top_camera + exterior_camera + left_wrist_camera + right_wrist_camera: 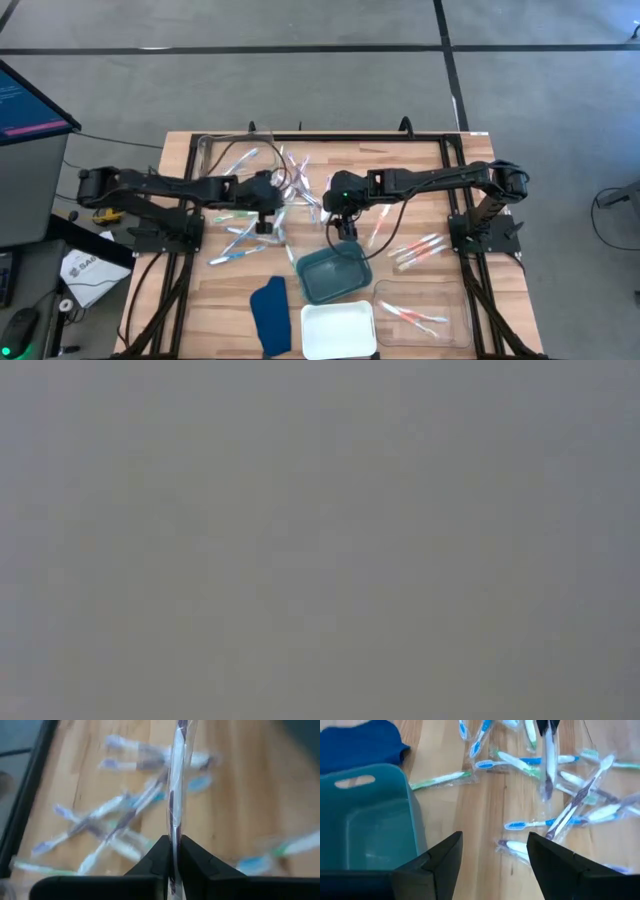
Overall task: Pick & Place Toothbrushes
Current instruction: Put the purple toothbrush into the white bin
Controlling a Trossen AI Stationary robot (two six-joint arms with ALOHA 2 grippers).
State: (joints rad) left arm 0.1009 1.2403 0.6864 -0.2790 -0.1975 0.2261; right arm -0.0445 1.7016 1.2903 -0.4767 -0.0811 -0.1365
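Near edge of table: a white tray (338, 330) sits at the front, with a dark blue cloth (269, 316) just to its left and a clear tray (455, 318) to its right holding a few pink-orange toothbrushes (412, 317).
Teal bin: a teal bin (333, 274) stands just behind the white tray, near the table's middle.
Right gripper: the right gripper (492, 851) hovers over the wood just behind the teal bin, its two dark fingers spread apart with nothing between them.
Right side of table: more pink-orange toothbrushes (418, 250) lie loose on the wooden table (220, 295), right of the teal bin.
Left gripper: the left gripper (172, 854) is above the table's middle left, its fingers clenched on a purple-grey wrapped toothbrush (176, 780) that stands upright between them, lifted off the wood.
Scattered toothbrushes: blue and green wrapped toothbrushes (535, 762) lie criss-crossed on the wood below and around the left gripper.
Far edge of table: a second clear tray (215, 150) sits at the back left.
Low view: shows only a blank grey field.
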